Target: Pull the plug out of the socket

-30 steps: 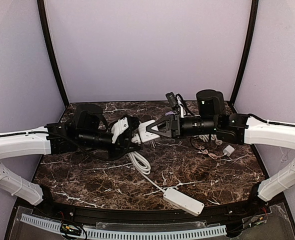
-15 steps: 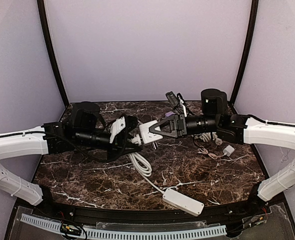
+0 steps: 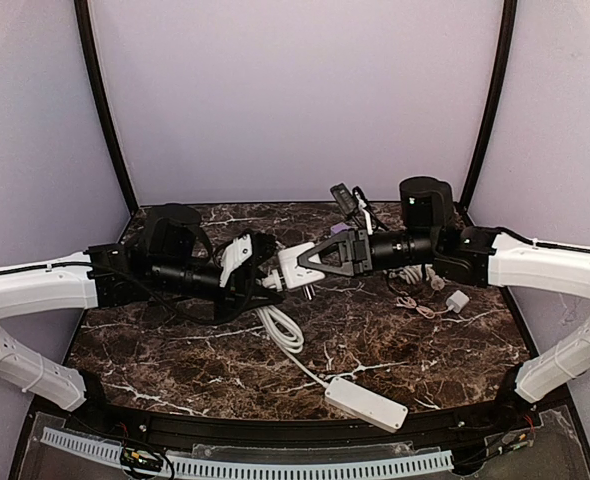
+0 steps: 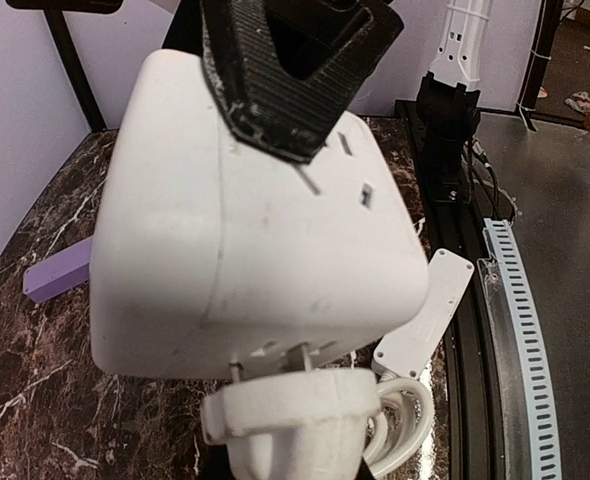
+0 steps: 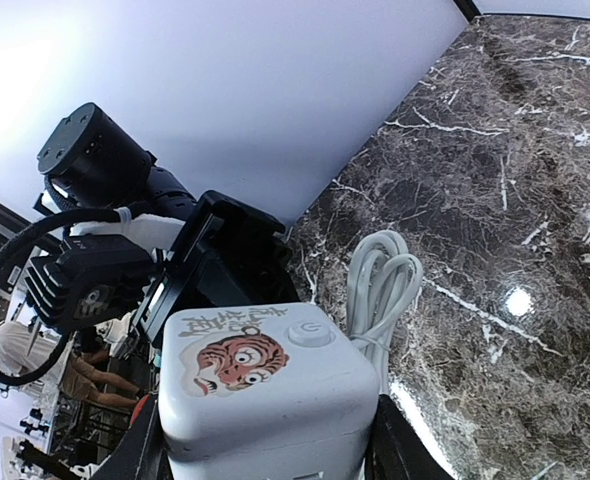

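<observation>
The socket (image 3: 297,266) is a white cube held above the table in my right gripper (image 3: 308,263), which is shut on it. In the right wrist view the cube (image 5: 265,390) shows a tiger sticker, with a black finger (image 5: 390,445) on each side. My left gripper (image 3: 250,268) is shut on the plug (image 3: 269,283), at the cube's left face. In the left wrist view the plug (image 4: 295,420) sits just below the cube (image 4: 245,220), with a short length of metal prongs (image 4: 305,355) bare between them. The thick white cord (image 3: 280,325) hangs in a coil.
The long white power strip (image 3: 367,402) lies near the front edge. A small white charger (image 3: 458,300) with thin cable lies at the right behind my right arm. A purple block (image 4: 60,280) lies on the table in the left wrist view.
The two grippers have drawn slightly apart: the right one moved the cube a little right, the left one shifted a little left. Almost nothing has changed in the last half second.
</observation>
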Motion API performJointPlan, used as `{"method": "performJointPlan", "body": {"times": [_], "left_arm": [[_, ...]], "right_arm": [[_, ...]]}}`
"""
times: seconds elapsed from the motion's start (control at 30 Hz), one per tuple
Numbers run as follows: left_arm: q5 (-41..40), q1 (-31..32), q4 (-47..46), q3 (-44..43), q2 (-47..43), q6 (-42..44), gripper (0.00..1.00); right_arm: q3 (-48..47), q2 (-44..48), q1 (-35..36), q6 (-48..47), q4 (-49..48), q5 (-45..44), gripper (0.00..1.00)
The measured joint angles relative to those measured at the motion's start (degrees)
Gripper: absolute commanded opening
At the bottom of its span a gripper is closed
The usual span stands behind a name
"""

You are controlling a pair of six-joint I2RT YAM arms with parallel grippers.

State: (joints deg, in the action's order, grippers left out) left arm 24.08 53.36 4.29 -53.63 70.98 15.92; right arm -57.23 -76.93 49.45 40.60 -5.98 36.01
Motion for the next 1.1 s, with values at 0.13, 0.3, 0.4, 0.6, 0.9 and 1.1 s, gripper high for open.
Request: {"method": "performJointPlan", "body": {"times": [0.13, 0.3, 0.4, 0.6, 0.9, 1.1], "left_arm": [[-1.01, -0.31, 0.20, 0.00, 0.44, -0.07, 0.01], [-2.19, -1.01, 0.94, 0.00, 0.85, -0.28, 0.01], [-2.62, -1.22, 1.73, 0.00, 1.25, -0.28, 0.01], [-3.04, -1.31, 1.95, 0.00, 1.51, -0.33, 0.01], [-2.40, -1.22, 1.73, 0.00, 1.46, -0.31, 0.01], [-1.77, -1.18, 1.60, 0.00, 0.87, -0.70, 0.01]], "right_arm": [[-2.32, -0.04, 0.66, -1.79, 5.31, -4.61, 0.00], [-5.95, -1.53, 1.55, -2.86, 10.93, -9.18, 0.00], [-7.02, -2.43, 1.86, -2.93, 12.61, -10.54, 0.00], [-8.02, -2.71, 2.21, -2.95, 14.38, -11.98, 0.00], [-5.46, -1.62, 2.05, -1.57, 10.32, -10.03, 0.00], [-1.49, -1.18, 1.09, 3.45, 1.99, -5.73, 0.00]]}}
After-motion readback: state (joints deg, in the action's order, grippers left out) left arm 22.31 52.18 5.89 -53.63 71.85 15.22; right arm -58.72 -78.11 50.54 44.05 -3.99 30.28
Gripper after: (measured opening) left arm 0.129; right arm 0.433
